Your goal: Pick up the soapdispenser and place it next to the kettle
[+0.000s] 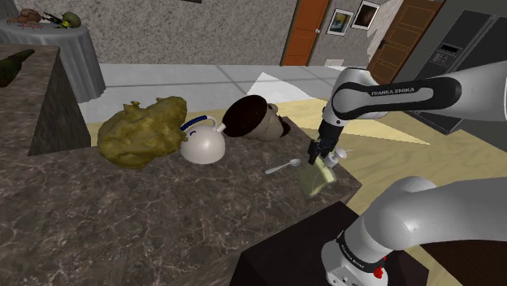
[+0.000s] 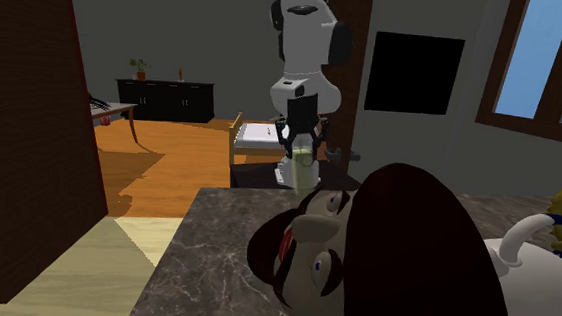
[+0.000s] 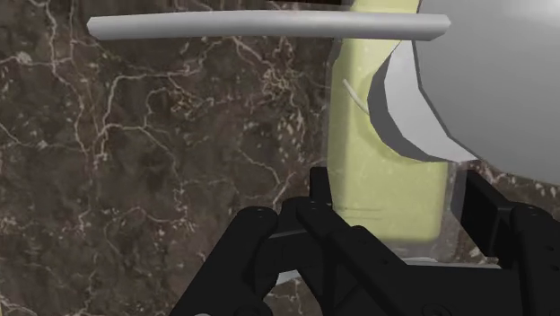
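Can make out the kettle beside the dark-haired head; cannot see the base of the soap dispenser behind the fingers.

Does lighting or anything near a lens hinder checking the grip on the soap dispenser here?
Shoulder view: the marble counter is dim, yet the pale soap dispenser at the hand reads clearly. Second exterior view: a dark brown head-shaped vessel looms by the lens, hiding much counter. Wrist view: the dispenser's grey-white pump head crowds the lens, covering part of the bottle.
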